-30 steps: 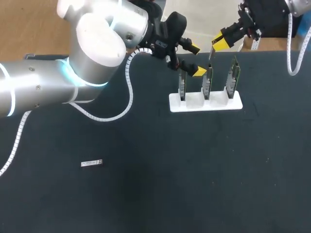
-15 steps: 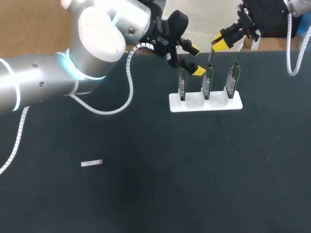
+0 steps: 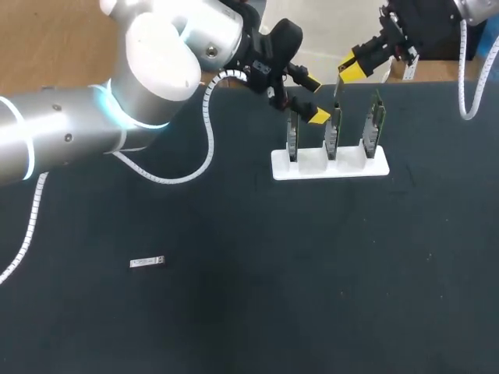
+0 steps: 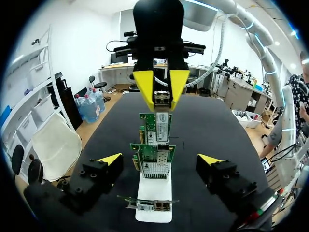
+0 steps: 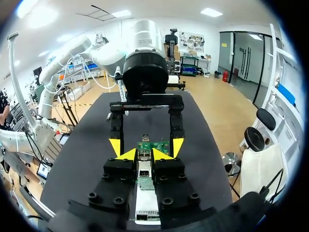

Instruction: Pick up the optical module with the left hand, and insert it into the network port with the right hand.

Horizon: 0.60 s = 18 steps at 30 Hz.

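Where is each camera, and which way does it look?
Head view: above, behind, looking down on the table; left hand and right hand show.
Left wrist view: on the left wrist, looking over the white holder at the right hand; own hand open.
Right wrist view: on the right wrist, facing the left hand; own hand grips the optical module.
Both wrists see the cards.

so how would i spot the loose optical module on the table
On the black table, a white holder near the far edge carries three upright network cards. The loose optical module is nowhere near it: a small silver bar lying flat and alone on the table's near left, while the cards stand on edge.
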Tool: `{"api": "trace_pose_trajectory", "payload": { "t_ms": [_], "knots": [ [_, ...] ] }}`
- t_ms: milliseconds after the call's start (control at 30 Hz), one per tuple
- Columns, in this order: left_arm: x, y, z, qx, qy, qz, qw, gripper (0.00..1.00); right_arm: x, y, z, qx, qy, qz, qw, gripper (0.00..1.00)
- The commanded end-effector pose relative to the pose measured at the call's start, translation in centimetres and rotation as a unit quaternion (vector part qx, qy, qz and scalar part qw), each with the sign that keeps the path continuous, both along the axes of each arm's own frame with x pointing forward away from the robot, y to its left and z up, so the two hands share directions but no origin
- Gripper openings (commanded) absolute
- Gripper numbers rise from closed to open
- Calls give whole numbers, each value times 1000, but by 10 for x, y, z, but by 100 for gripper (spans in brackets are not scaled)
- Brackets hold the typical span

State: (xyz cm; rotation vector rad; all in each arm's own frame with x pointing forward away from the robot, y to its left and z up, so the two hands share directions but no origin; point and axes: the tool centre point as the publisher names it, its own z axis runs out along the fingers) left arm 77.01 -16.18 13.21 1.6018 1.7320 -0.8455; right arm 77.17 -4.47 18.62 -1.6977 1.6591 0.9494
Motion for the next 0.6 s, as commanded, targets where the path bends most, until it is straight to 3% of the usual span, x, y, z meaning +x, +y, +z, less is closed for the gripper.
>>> {"api": "trace_pose_trajectory", "payload": {
  "t_ms": [33,600],
  "knots": [
    [0,0,1,2,1,0,1000,100,0,0,1,-2,0,0,1000,0],
    [-3,-1,2,-4,-5,-16,1000,100,2,1,-5,-42,-9,15,999,0]
  ]
}}
